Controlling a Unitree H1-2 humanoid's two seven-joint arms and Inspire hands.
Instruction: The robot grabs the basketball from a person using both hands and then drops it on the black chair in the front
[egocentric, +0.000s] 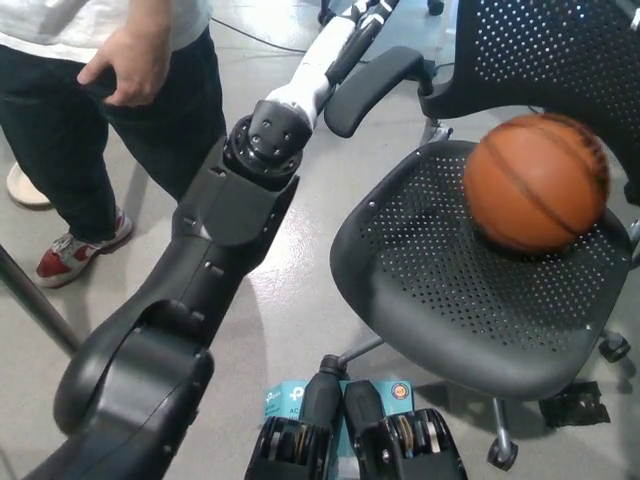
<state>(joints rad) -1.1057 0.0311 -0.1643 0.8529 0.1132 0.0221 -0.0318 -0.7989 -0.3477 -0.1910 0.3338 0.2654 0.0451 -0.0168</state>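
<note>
While the basketball (536, 181) sits on the perforated seat of the black chair (450, 290), at the seat's back right and close against the backrest, you see no hand touching it. Its outline is slightly blurred, and nothing but the chair is in contact with it.

Left of the chair, your robot's left arm (200, 270) runs up from the bottom corner of the view, its dark casing giving way to a white forearm that passes just beside the chair's armrest (375, 85). The left hand (365, 12) sits at the very top edge, above that armrest and well apart from the ball; most of it is cut off, so you cannot tell whether its fingers are spread or closed. The black right hand does not show.

Further left of the chair a person (95, 110) stands in dark trousers, a pale shirt and red-and-white shoes, one hand (125, 70) loosely curled at the hip. On the grey floor beneath the chair's right side lies a patch of black tape (575, 405).
</note>
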